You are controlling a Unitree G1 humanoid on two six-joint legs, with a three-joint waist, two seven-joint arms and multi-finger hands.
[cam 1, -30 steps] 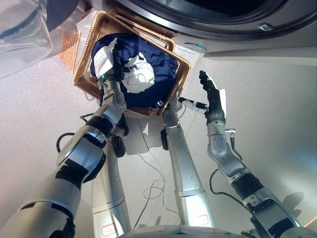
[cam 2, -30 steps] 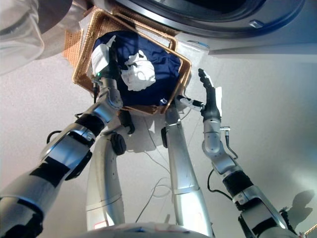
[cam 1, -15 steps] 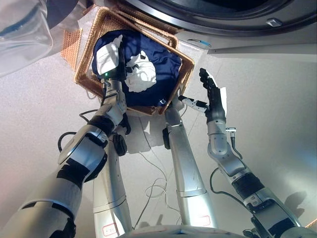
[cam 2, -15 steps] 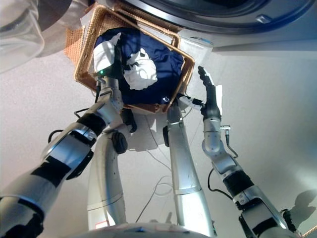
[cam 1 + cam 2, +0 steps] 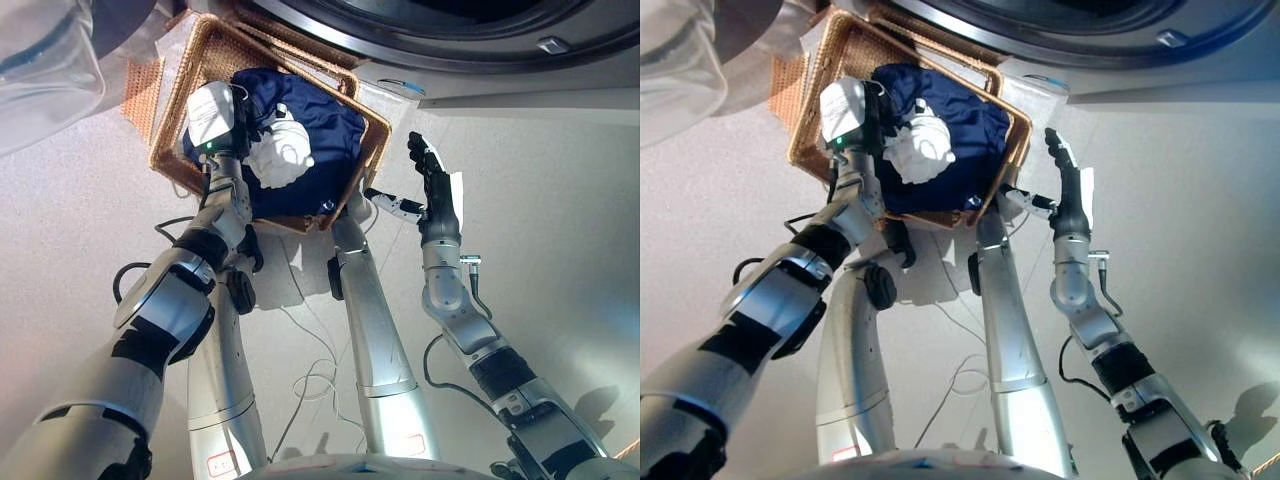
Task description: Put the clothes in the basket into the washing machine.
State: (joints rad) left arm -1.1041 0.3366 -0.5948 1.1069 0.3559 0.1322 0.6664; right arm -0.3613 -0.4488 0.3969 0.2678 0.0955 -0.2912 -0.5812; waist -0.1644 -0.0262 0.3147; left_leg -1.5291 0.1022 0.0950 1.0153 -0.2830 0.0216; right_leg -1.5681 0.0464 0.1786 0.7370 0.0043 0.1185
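Note:
A wicker basket stands on the floor just below the washing machine's round opening. In it lie a dark blue garment and a crumpled white cloth. My left hand is inside the basket at its left side, fingers curled into the bunched edge of the blue garment, next to the white cloth. My right hand hangs to the right of the basket, outside it, fingers straight and holding nothing.
The machine's clear round door stands swung out at the upper left, beside the basket. The machine's front panel runs along the top right. Pale floor spreads to the right of the basket.
My left hand has turned and closed in the basket. The blue garment has bunched towards it, baring the basket's left side. The right hand has barely shifted.

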